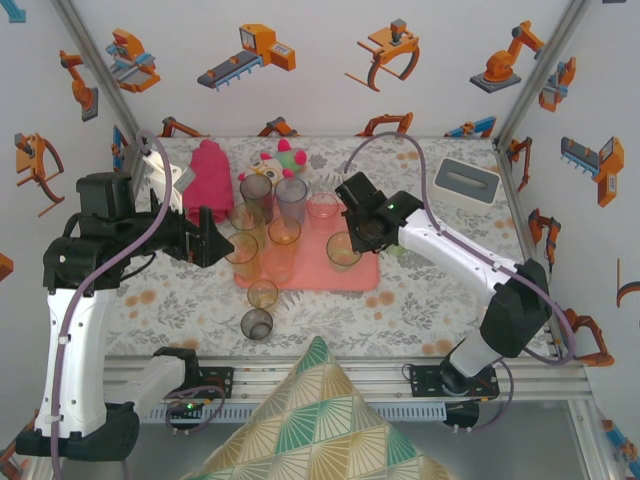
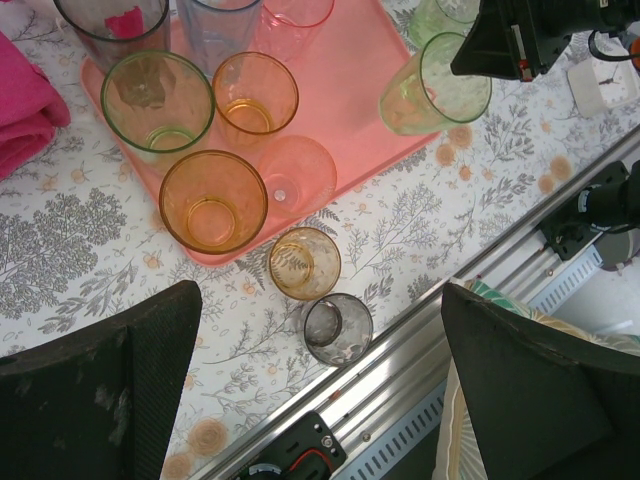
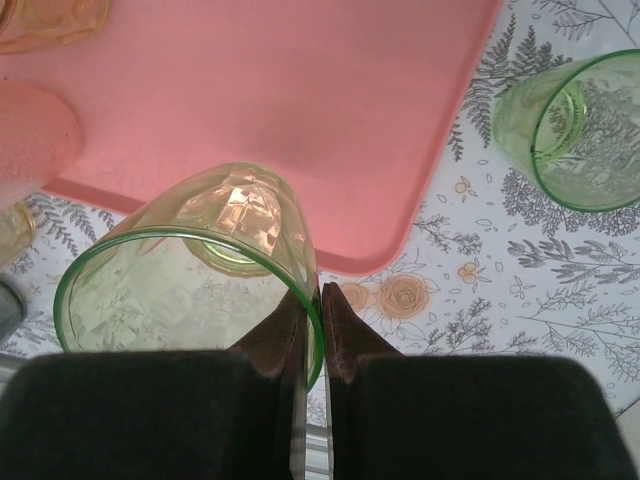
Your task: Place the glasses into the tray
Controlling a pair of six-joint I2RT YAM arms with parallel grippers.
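**Top view:** The tray is seen mid-table and is mostly loaded. About seven glasses are stood on it, crowded toward its left and far sides. Its right half is largely bare. A green glass is held by the right gripper at the tray's near right part. Two are left on the table just in front of the tray: a small amber glass and a small grey glass. The left gripper is parked at the tray's left edge.

**Left wrist view:** The left fingers are spread wide apart with nothing between them, above the two small glasses on the table. The tray contents are confirmed as tall grey, bluish and pink glasses at the far side, with green-rimmed, orange, amber and short pink ones nearer. All are mouth-up and empty.

**Right wrist view:** The right fingers are pinched almost together on the green glass's wall at the rim, one inside and one outside. The glass sits over the tray's rounded corner, partly over the table. Contact with the tray cannot be told. A second green glass is stood on the table beside the tray.

**Judged status:** The task is well past halfway. The held glass remains to be set down, and three more remain to be moved.
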